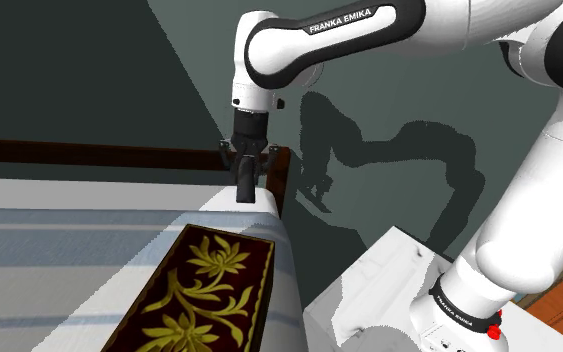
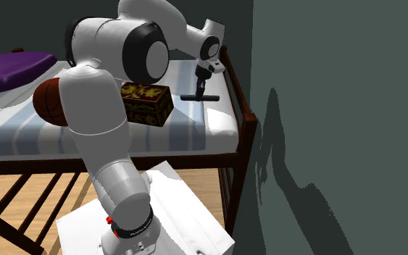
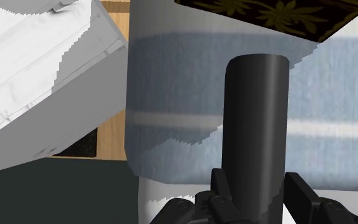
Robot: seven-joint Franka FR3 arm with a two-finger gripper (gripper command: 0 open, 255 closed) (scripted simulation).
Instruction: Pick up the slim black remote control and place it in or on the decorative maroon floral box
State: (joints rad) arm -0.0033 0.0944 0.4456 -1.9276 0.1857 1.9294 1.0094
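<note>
With the gripper (image 1: 246,172) clamped on the black remote (image 3: 257,127) at the shoulder view's upper centre, the carry step appeared in hand, next requiring travel toward the lower-centre floral box (image 1: 209,290).

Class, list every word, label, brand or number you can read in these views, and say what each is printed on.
"FRANKA EMIKA": white letters on the dark link of the arm, shoulder view.
No lettering shows on the floral box or the remote.
</note>
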